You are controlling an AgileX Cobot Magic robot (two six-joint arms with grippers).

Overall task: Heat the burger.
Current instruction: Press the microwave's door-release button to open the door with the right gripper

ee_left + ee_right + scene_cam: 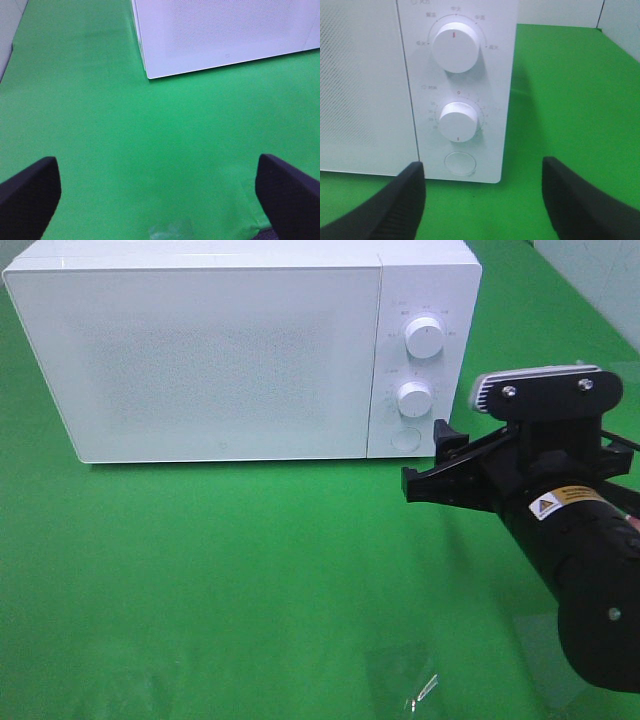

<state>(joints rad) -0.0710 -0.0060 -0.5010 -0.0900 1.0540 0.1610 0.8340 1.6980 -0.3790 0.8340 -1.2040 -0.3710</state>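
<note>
The burger is out of view in all three frames. A white microwave [220, 350] stands at the back of the green table with its door shut. My right gripper [425, 455] hovers just in front of the control panel's lower right corner, open and holding nothing. In the right wrist view the right gripper [482, 187] faces the upper knob [455, 47], the lower knob [458, 121] and a round button [459, 163]. My left gripper [155, 172] is open over bare green cloth, short of the microwave's front left corner [148, 76].
The green cloth [250, 570] covers the table in front of the microwave. A small clear scrap [422, 692] lies near the front edge. A pale wall or panel [600, 280] stands at the back right.
</note>
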